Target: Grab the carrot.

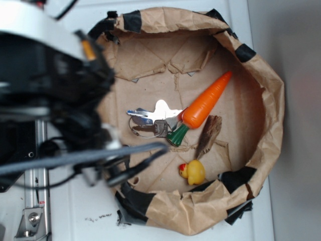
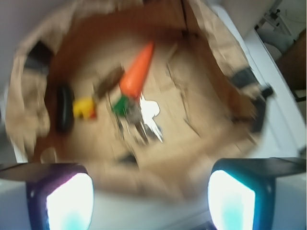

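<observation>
Inside the brown paper-lined basin (image 1: 271, 100), near its middle, lies the carrot (image 1: 204, 104), flat on the crumpled paper floor. It is a glossy bright-orange toy, a smooth tapered cone with a soft highlight running along its length, and it ends in a short dark-green stem. From the exterior view its pointed tip aims toward the basin's upper right wall and its stem points down and left toward the centre. The stem end touches or just overlaps a bunch of silver keys (image 1: 150, 120), which spread out beside the stem and the thick end of the orange body. Just beside the carrot's thick end, on the side away from the keys, rests a small brown wood piece (image 1: 209, 134), lying roughly parallel to the carrot and close enough that I cannot tell whether they touch. Beyond the wood piece, further from the carrot and near the basin's lower wall, sits a yellow rubber duck (image 1: 193, 171), clearly shorter than the carrot. Black tape patches hold the paper rim in several places.

The basin sits on a white counter (image 1: 75, 221). The end effector (image 2: 151, 196) hangs well apart from the carrot, above the basin's edge on the keys' side; in the blurred wrist view its two fingers (image 2: 67, 199) stand wide apart, with nothing between them.
</observation>
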`<state>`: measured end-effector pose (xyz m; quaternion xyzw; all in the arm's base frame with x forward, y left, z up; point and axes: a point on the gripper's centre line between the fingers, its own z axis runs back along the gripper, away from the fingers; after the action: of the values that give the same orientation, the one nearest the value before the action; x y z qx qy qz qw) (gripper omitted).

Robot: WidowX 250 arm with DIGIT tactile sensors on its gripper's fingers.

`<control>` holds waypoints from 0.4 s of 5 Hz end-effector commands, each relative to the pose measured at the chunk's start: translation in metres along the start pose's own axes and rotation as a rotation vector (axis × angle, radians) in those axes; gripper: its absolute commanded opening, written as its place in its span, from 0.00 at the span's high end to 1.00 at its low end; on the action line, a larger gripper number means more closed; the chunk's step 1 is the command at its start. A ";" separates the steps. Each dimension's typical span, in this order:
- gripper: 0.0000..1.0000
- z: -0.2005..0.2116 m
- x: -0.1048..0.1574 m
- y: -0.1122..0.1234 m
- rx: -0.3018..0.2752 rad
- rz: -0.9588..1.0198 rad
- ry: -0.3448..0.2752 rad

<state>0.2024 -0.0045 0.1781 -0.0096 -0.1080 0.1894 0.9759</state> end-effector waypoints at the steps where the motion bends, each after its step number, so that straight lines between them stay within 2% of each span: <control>1: 0.00 -0.075 0.043 -0.001 0.071 0.233 -0.095; 2: 0.00 -0.111 0.076 0.004 0.097 0.272 -0.047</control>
<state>0.2863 0.0151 0.0658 0.0348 -0.0875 0.3136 0.9449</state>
